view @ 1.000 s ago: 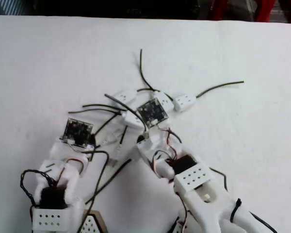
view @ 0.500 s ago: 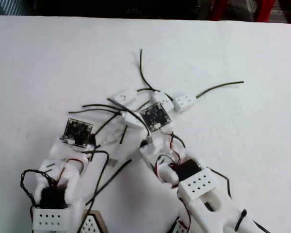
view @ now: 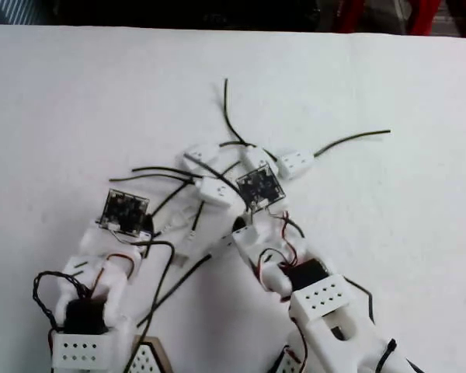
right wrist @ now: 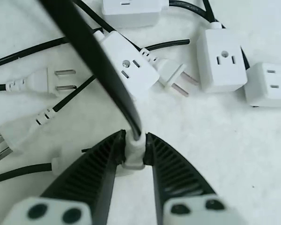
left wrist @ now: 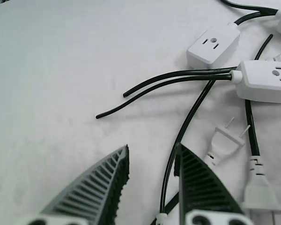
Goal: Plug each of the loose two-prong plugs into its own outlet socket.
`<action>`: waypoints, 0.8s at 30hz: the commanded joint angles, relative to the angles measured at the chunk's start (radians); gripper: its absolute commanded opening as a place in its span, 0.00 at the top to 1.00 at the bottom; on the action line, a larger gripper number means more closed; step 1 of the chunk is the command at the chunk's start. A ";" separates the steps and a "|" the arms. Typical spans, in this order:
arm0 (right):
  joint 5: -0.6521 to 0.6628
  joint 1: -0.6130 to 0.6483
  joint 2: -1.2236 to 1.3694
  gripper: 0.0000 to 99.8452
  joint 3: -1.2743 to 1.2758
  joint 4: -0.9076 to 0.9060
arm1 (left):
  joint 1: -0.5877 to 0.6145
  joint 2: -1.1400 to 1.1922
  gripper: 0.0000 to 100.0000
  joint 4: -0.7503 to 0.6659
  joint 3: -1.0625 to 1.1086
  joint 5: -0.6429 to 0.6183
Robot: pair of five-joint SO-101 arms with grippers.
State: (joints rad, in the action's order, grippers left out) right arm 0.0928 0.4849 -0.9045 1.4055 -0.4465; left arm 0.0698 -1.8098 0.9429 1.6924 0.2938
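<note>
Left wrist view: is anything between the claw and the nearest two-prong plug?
Yes. A black cord lies on the table between the open left gripper and the nearest loose plug, crossing just beside one fingertip. Nothing else visible is in the way.

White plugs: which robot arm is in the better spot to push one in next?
Right, probably. The right gripper is shut on a white plug end with a black cord, close to a white outlet socket block. The left gripper is open, holding nothing.
</note>
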 commanded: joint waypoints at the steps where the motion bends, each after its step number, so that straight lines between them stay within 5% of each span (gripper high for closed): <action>1: 0.005 0.004 -0.010 0.98 -0.003 0.007 | 0.010 -0.008 0.83 -0.017 -0.005 0.005; 24: -0.044 0.053 -0.019 0.98 -0.011 0.010 | 0.010 -0.008 0.83 -0.017 -0.005 0.005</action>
State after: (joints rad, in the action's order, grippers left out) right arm 0.0591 0.5201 -0.9045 1.4055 -0.4465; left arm 0.0698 -1.8098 0.9429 1.6924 0.2938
